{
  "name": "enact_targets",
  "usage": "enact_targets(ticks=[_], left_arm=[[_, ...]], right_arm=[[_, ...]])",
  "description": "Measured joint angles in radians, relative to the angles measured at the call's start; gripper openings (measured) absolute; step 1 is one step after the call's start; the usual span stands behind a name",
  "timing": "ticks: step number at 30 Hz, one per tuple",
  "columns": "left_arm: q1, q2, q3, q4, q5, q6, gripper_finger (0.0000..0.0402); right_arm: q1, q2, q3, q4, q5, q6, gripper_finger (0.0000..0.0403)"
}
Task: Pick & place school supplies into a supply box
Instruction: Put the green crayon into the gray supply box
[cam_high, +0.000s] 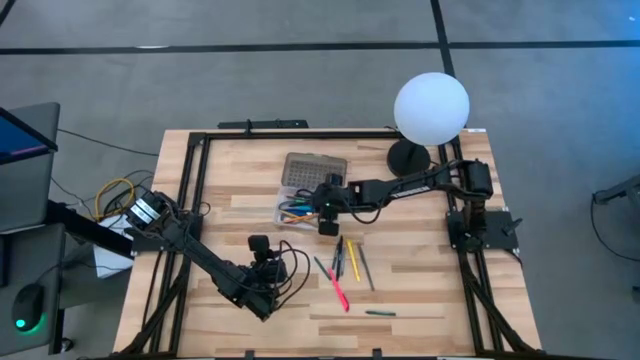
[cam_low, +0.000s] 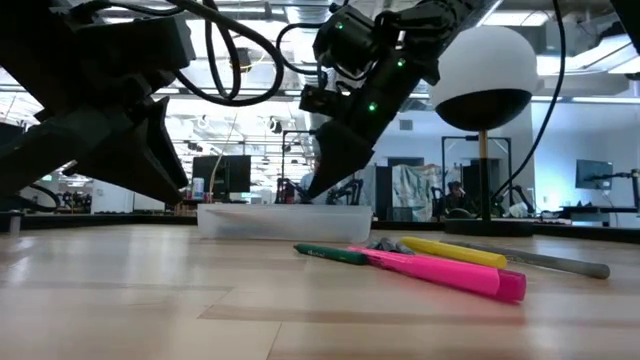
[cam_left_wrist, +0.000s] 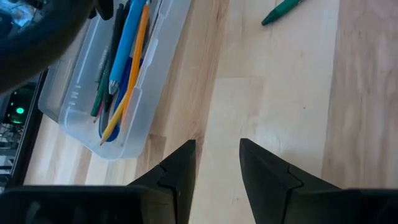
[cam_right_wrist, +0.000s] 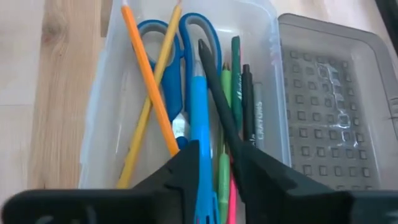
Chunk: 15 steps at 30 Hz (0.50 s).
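Note:
The clear supply box (cam_high: 298, 207) lies open at the table's middle, its grey gridded lid (cam_high: 315, 168) folded back on the far side. In it lie blue-handled scissors (cam_right_wrist: 168, 56), orange pencils, a blue pen (cam_right_wrist: 199, 118), green pens and a black pen (cam_right_wrist: 217, 93) slanting on top. My right gripper (cam_right_wrist: 216, 163) points down over the box with a narrow gap between its fingers; the black pen's near end runs under them. My left gripper (cam_left_wrist: 217, 146) is open and empty over bare wood near the box. Several pens (cam_high: 345, 265) lie loose on the table.
A pink marker (cam_low: 440, 272), a yellow pen (cam_low: 455, 250), a green pen (cam_low: 330, 254) and a grey pencil (cam_low: 560, 263) lie in front of the box. Another green pen (cam_high: 380, 313) lies nearer the front edge. A white globe lamp (cam_high: 431, 108) stands at the far right.

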Motion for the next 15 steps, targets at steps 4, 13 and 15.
enact_targets(ticks=[4,13,15], left_arm=[[0.0,0.0,0.0,0.023,0.001,0.002,0.0118],[0.005,0.0,0.0,0.309,0.01,0.368,0.0118],[0.017,0.0,0.0,0.379,0.034,0.468,0.0118]], right_arm=[[0.01,-0.011,0.0,-0.04,0.034,0.013,0.0134],[0.139,-0.169,0.0,-0.165,0.113,0.004,0.0151],[0.173,-0.218,-0.008,-0.19,0.14,0.013,0.0147]])
